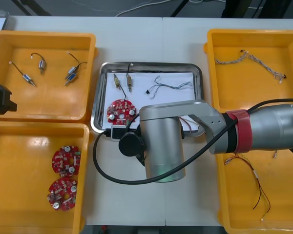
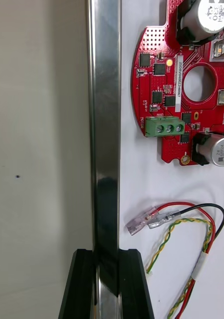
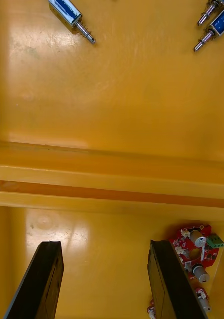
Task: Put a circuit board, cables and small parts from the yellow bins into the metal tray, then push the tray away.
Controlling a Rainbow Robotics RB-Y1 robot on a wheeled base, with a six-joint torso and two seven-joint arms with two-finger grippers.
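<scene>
Light table (image 1: 127, 39); right hand (image 2: 106, 255) clamps shiny metal tray (image 2: 104, 124) rim; left hand (image 3: 104, 245) spread over yellow bin (image 3: 107, 232).

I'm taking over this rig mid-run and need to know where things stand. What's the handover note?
Right tool: shut on the near rim of the metal tray.
Left tool: open, above the wall between the two left yellow bins.
In the tray: circuit board, two small metal parts, twisted cable, red and yellow cable.
Done: loading looks complete. Left: push the tray away.
</scene>
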